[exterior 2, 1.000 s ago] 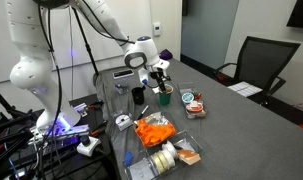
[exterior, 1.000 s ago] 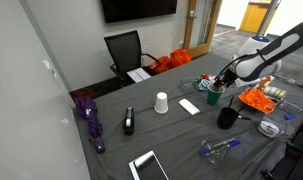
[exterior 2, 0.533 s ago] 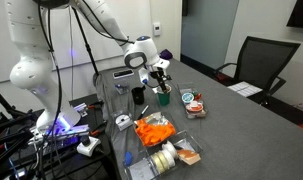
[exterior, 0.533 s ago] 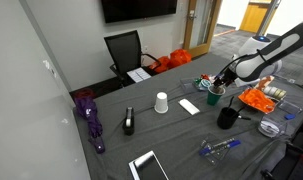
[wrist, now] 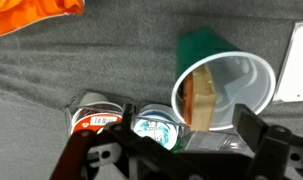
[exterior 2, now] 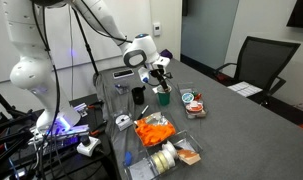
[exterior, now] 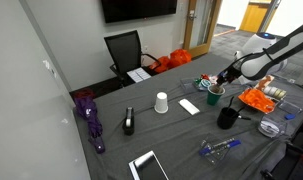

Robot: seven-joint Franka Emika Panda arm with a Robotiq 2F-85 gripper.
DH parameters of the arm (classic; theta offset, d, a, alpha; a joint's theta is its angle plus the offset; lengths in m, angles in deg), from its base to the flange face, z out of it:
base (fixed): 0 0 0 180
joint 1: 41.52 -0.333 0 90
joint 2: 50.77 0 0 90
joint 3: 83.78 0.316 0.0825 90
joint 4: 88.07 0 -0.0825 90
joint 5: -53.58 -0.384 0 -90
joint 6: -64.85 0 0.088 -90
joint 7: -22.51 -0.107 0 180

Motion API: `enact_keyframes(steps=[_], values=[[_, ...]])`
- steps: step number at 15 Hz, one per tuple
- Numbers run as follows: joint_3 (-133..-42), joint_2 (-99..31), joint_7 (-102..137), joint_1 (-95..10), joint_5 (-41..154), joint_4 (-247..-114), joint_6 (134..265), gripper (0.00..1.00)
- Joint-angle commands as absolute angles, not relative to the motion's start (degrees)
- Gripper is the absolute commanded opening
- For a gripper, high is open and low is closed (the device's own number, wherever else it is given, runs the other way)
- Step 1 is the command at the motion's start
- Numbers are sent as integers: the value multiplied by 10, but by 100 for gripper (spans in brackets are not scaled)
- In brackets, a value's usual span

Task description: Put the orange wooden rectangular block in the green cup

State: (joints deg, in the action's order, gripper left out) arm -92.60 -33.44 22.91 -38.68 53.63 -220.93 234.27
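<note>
Grey tabletop (wrist: 51,70) carries the green cup (wrist: 206,48), with the orange wooden block (wrist: 201,100) leaning against its inner wall. Over the cup, the fingers (wrist: 279,150) stand spread wide, released, gripping nothing.

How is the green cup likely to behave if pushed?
Probably tips easily: the green cup looks thin-walled and light. The block leaning against one side likely pulls its weight that way. On the flat table it may slide first.

White paper cup (exterior: 162,102), black mug (exterior: 227,118), purple umbrella (exterior: 88,114)
</note>
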Motion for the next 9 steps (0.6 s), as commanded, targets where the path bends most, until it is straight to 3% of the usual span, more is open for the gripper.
enact_keyframes(steps=[1, 9], values=[[-964, -397, 210, -399, 596, -2244, 2311, 100], [-955, -504, 232, -362, 625, -2239, 2176, 100]])
